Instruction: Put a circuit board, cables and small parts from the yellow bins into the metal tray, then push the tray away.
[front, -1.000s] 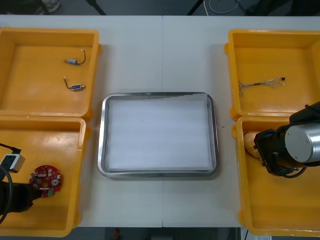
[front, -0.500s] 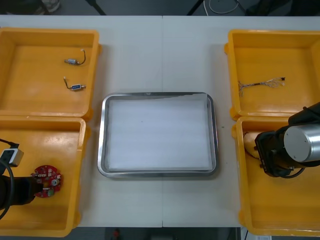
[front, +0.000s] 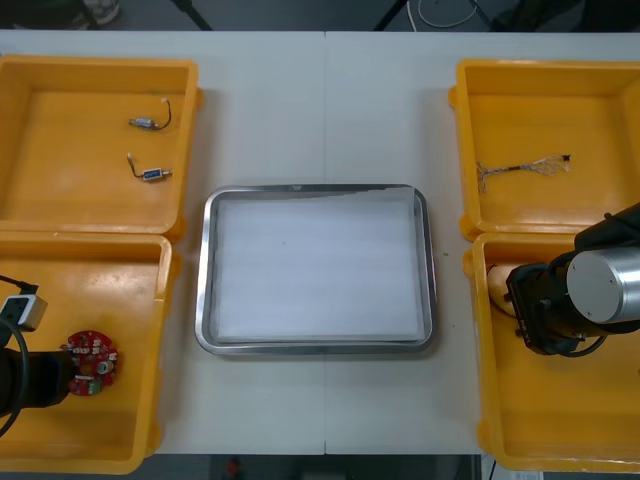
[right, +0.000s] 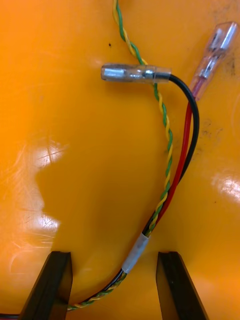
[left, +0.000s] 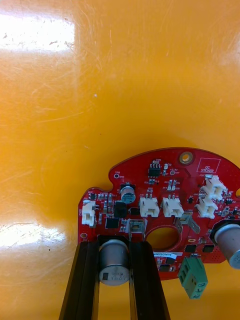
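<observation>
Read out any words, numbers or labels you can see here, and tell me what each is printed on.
"QC STICKER": white print on the red circuit board, near its rim hole.
White strip label beside the board's centre hole: digits too small to read.
Top of the silver capacitor gripped in the left claw: markings blurred.
Cable lying inside the open right claw, yellow bins, metal tray: no text.

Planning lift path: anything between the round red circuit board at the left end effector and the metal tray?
Only the near-left yellow bin's right wall and the shiny metal tray's rim; nothing else visible. The left end effector is shut on the round red circuit board; the right end effector, open, straddles a multicoloured cable bundle.
</observation>
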